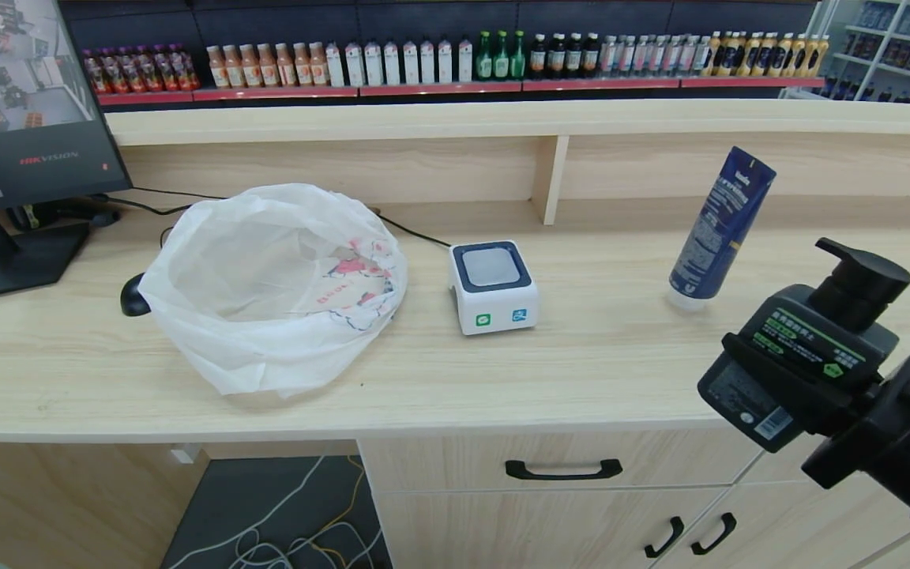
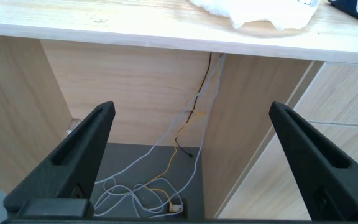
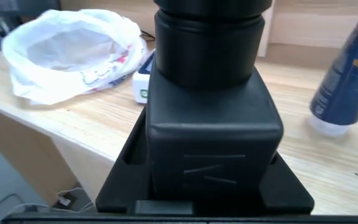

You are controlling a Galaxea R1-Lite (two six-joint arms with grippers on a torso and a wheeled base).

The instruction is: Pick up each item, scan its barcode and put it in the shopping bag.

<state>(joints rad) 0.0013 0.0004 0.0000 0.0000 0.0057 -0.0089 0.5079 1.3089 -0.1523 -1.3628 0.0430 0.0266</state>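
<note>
A pale wooden shop counter (image 1: 581,356) runs across the scene, with a shelf of bottled drinks (image 1: 455,59) behind it. The right pincer (image 1: 799,387) is clenched around the body of a black pump bottle (image 1: 810,340), holding it tilted in the air at the counter's near edge. The head view shows the label and barcode on the bottle's side. The right wrist view shows a plain face of the bottle (image 3: 210,124) wedged between the pincer's (image 3: 204,186) fingers.

Just beyond that pincer a blue tube (image 1: 720,229) stands on its cap. Farther off to its left sits the white scanner (image 1: 493,286), and past it the open white shopping bag (image 1: 273,284). A monitor (image 1: 20,103) stands at the far left, well apart from it.

The left pincer (image 2: 191,112) hangs released, its fingers (image 2: 79,155) spread wide, below the level of the countertop. Ahead of it is a recess under the counter with loose cables (image 2: 166,174) on the floor. Above it the bag's edge (image 2: 260,15) shows on the counter.
</note>
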